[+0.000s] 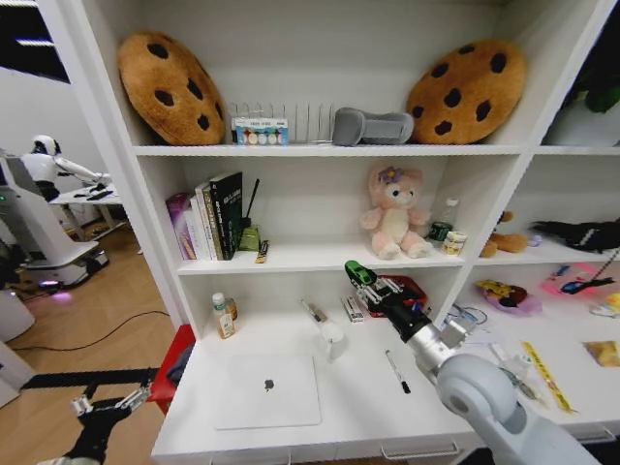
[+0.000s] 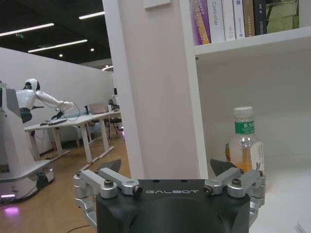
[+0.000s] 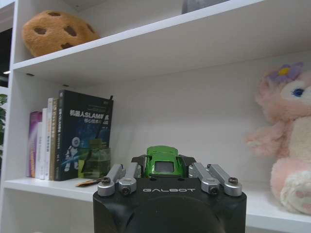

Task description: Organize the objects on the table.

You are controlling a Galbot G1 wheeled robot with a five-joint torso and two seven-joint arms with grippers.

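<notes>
My right gripper [image 1: 362, 278] is shut on the tiny green toy car [image 1: 359, 272] and holds it above the back of the white table [image 1: 358, 417], just above the level of the middle shelf's edge. In the right wrist view the car [image 3: 164, 159] sits between the closed fingers of this gripper [image 3: 164, 169], facing the shelf. A silver laptop [image 1: 268, 389] lies closed at the table's front left. A black pen [image 1: 397, 371] lies to its right. A small clear bottle [image 1: 223, 316] stands at the back left. My left gripper [image 1: 107, 405] hangs open beside the table's left end, with the bottle [image 2: 244, 145] ahead of this gripper [image 2: 167, 167].
The middle shelf [image 1: 310, 258] holds books [image 1: 208, 218], a green jar [image 1: 249, 237] and a pink plush toy [image 1: 394, 211]. A small white object [image 1: 332, 341] and a box [image 1: 354, 308] sit at the table's back. A red stool [image 1: 174, 373] stands left of the table.
</notes>
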